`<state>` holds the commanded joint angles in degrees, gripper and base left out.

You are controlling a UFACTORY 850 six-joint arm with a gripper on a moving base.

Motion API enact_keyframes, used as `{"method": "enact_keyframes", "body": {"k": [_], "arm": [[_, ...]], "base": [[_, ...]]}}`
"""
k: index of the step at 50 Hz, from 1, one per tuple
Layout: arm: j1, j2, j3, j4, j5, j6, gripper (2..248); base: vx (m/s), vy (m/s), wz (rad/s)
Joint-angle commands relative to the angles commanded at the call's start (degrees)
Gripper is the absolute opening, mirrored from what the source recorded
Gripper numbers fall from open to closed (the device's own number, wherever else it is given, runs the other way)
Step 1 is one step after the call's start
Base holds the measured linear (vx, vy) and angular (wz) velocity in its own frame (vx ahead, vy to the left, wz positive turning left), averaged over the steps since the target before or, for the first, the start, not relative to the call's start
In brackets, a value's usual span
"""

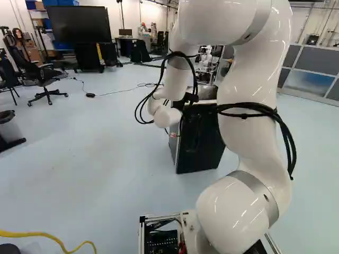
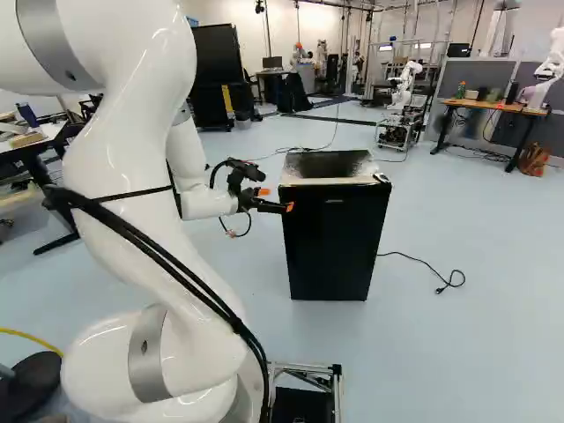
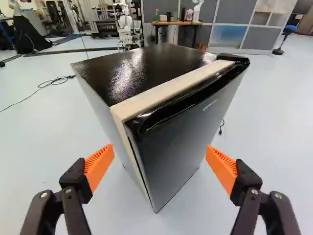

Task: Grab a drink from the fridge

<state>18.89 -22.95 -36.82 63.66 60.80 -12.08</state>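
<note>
Fridge (image 2: 332, 251) stands on the floor ahead of the arm (image 2: 132, 185), its door shut: in the middle of the right base view, partly covered by the arm in the left one. Nearest is the metal frame (image 1: 140, 239) of the base, beside the arm's lowest joint, with a yellow cable (image 1: 39, 234) on the floor to its left. The gripper (image 2: 277, 199) hangs level with the fridge's upper part, its two fingers spread wide. In the wrist view the fridge stands ahead of the gripper (image 3: 160, 164), one front corner facing the gap, and neither orange pad (image 3: 99, 164) appears to touch it. The closed door (image 3: 183, 147) stands in the way of the inside; a black lip (image 3: 171, 105) runs along its top edge, before a pale strip (image 3: 161, 88) and the glossy dark top (image 3: 127, 73).

A black cord (image 2: 423, 266) runs over the floor right of the fridge. Well off to the left are a bin (image 1: 9, 129), a black office chair (image 1: 45, 79) and, in the right base view, a cluttered table (image 2: 35, 145). Farther back are a large dark screen (image 1: 72, 24), another robot (image 2: 405, 84) on a wheeled frame (image 2: 398, 134), and a wooden-topped table (image 2: 493, 107) bearing a green bottle (image 2: 461, 90), before grey partitions (image 1: 312, 62).
</note>
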Motion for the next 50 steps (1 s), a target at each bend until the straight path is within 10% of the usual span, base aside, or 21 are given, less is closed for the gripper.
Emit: {"method": "enact_keyframes", "body": {"k": [50], "arm": [[-1.7, -2.9, -4.1, 0.3, 0.0, 0.0, 247]], "base": [[0.0, 0.0, 0.0]]}}
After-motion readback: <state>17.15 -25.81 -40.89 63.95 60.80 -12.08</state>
